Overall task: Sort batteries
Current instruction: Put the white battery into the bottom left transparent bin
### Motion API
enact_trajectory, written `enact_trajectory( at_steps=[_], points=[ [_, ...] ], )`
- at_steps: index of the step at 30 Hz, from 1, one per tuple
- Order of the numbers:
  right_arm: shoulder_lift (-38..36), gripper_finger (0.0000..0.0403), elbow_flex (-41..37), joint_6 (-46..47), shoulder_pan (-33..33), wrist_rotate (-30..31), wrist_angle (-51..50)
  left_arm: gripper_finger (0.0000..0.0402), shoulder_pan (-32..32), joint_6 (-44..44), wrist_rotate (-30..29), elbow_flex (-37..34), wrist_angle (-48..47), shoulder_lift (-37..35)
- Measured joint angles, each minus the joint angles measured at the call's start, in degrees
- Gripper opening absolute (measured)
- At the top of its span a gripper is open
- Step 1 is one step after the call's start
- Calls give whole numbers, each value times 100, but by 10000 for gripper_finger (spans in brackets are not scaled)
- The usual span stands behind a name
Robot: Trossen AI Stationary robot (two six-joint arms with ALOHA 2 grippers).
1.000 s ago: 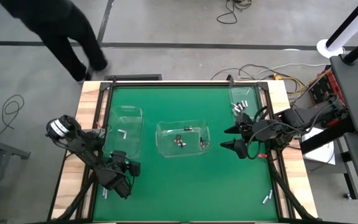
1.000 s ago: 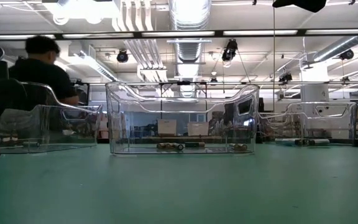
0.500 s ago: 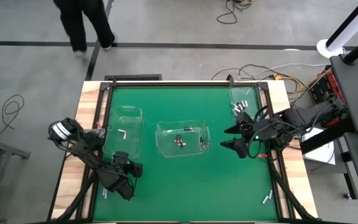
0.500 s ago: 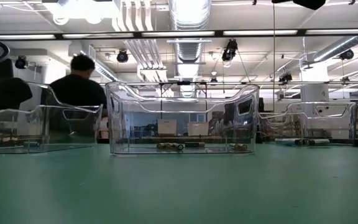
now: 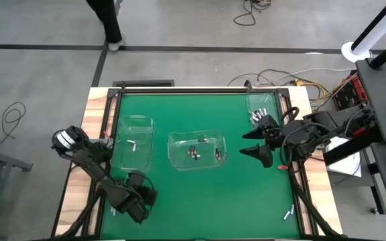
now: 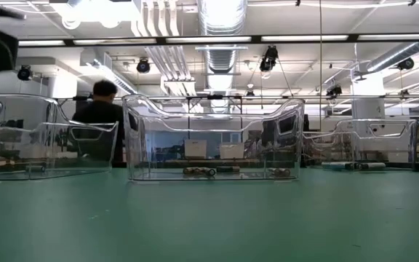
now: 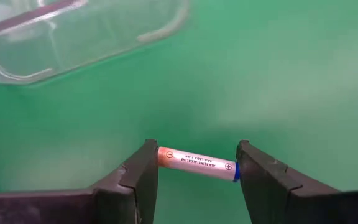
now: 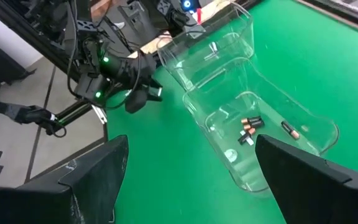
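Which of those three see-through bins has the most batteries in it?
The middle bin: several batteries lie scattered on its floor. The left bin shows just one pale one, and the right bin holds a small cluster at one end.

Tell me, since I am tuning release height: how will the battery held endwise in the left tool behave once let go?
The battery is a smooth cylinder, so it will probably roll on the flat green mat. The left tool pinches only its two ends, so it may pivot or slip. It looks rigid.
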Motion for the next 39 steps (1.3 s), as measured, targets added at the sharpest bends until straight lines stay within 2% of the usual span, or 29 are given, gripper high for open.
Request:
enact_trajectory(
  at_steps=[6, 13, 18, 22, 29, 34, 39],
  points=[
    [0, 343, 4, -44, 0, 1, -2, 162, 2, 690, 19, 661, -362, -6],
    [0, 344, 0, -21, -2, 45, 0, 164, 335, 1333, -132, 1697, -1981, -19],
    [0, 348, -3, 155, -2, 44, 0, 164, 868, 3051, -521, 2445, -2509, -193],
    [0, 344, -5, 333, 22, 11, 0, 165, 1447, 4537, -705, 2684, -3089, -421],
    [0, 334, 38, 960, 308, -620, 4, 165, 2647, 6559, -699, 1977, -3121, -1174],
    [2, 334, 129, 1191, 797, -656, 22, 165, 3494, 7318, -619, 961, -2801, -1932],
    [7, 328, 200, 1278, 1062, -560, 30, 165, 4306, 7550, -47, -112, -1901, -2519]
  ],
)
